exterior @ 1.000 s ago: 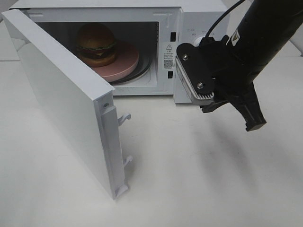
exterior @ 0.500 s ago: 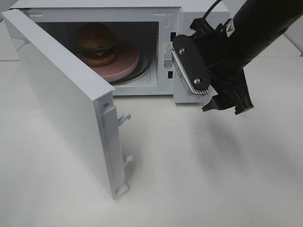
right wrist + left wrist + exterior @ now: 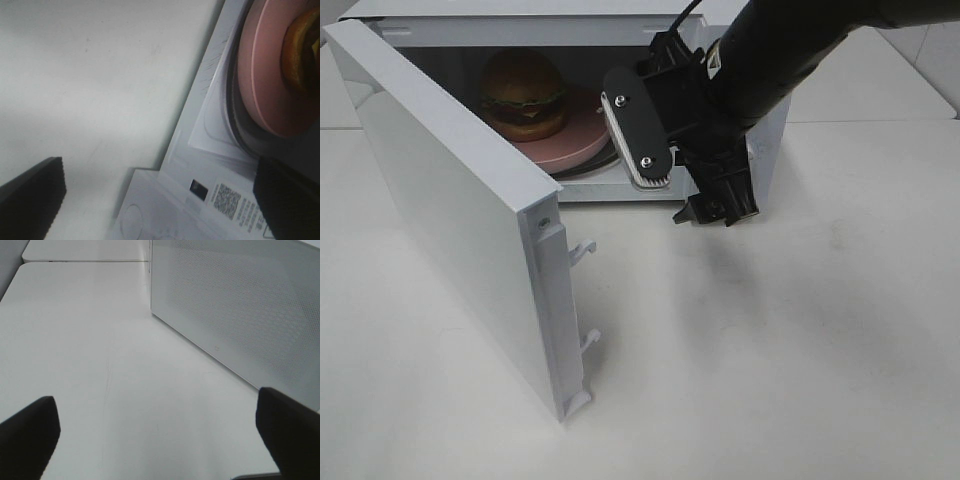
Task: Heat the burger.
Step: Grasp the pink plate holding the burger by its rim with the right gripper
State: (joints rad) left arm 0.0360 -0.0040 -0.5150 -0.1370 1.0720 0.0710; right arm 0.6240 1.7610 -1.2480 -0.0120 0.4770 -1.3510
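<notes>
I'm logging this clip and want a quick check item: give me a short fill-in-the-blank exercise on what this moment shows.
1. The burger sits on a round plate whose color is ____.
2. The plate rests inside the ____, a white appliance.
3. The appliance's door is ____.
4. The right gripper holds ____ between its wide-apart fingers.

Missing words: pink; microwave; open; nothing

Burger (image 3: 524, 93): glossy brown domed bun, green lettuce frill, dark patty; upright on pink plate (image 3: 582, 135) inside open microwave (image 3: 520, 35), toward plate's 10 o'clock edge.
</notes>
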